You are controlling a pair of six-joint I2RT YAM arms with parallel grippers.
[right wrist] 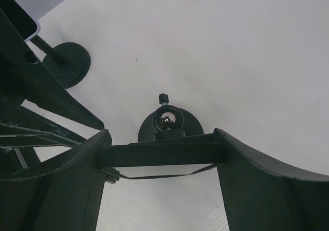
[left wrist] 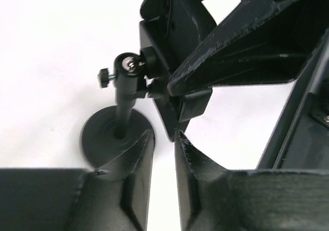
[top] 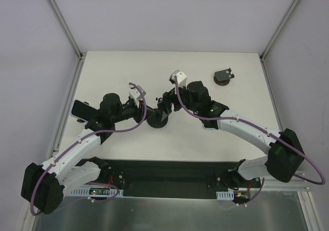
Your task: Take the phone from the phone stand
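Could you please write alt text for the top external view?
The left arm and right arm reach inward, jaws close together over a black phone stand on a white table. A second small stand sits far right.

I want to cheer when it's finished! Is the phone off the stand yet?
Not yet, it seems. Done: the right end effector and left end effector are both at the stand. In hand: the right one clamps a flat dark slab, probably the phone, just above the stand's ball joint; the left one is nearly shut beside the stand. Still to do: lifting the phone away.
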